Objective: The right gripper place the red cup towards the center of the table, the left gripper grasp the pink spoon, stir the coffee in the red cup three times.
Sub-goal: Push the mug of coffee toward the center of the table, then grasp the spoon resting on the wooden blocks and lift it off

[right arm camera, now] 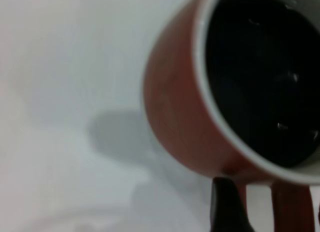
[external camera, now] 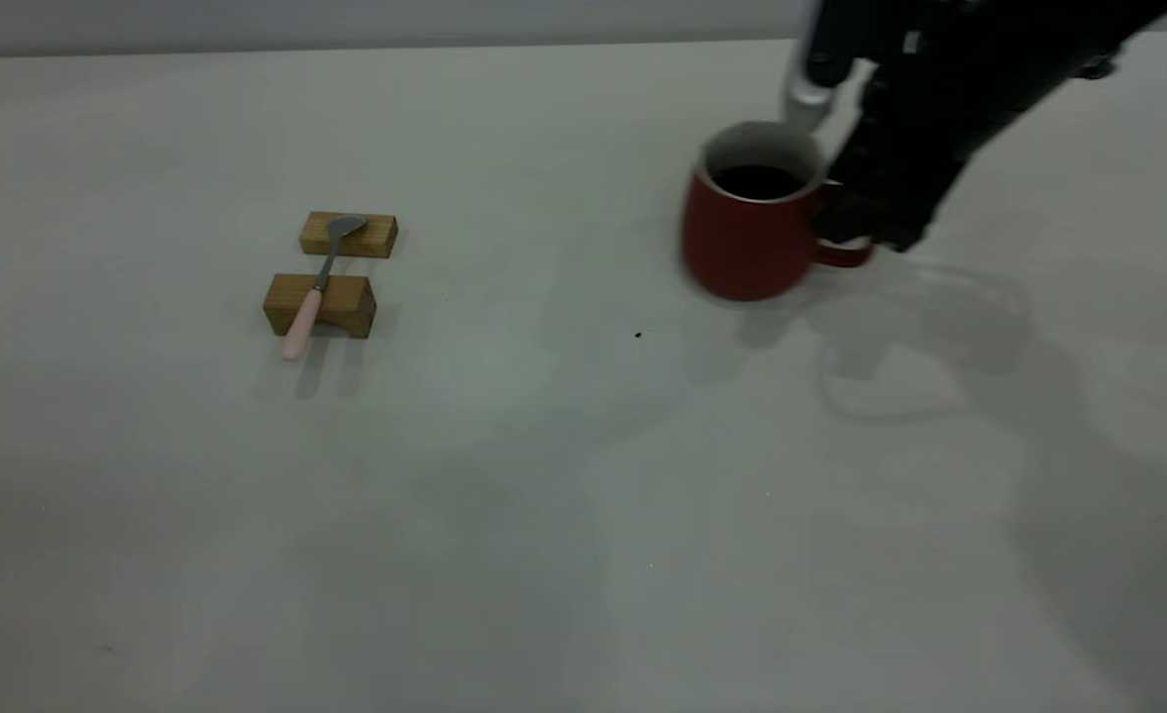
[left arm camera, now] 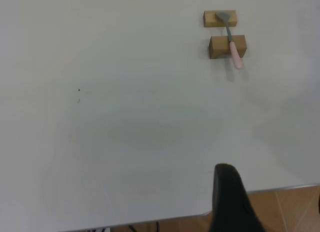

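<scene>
The broad off-white matte table (external camera: 504, 515) is bare across its near half. A tiny black speck (external camera: 638, 336) is seen near mid-table. Beyond it, on the right, the dark red round-bellied ceramic cup (external camera: 747, 233) is standing upright, filled with near-black coffee (external camera: 757, 181). The cup's loop handle is met by the black right gripper (external camera: 856, 233), its jaws part open; in the right wrist view a dark fingertip (right arm camera: 227, 207) is seen beside the handle root. On the left, well apart from the cup, the slim pink-handled spoon with a grey metal bowl (external camera: 316, 287) is laid across two tan wooden blocks (external camera: 321, 305), handle end overhanging.

Step judged in hand: the cup is being brought toward mid-table. The cup is best kept level and moved slowly so that no coffee is slopped, then set down near the speck before the handle is released.

The left gripper (left arm camera: 235, 202) is parked at the table edge; its fingers are open.
</scene>
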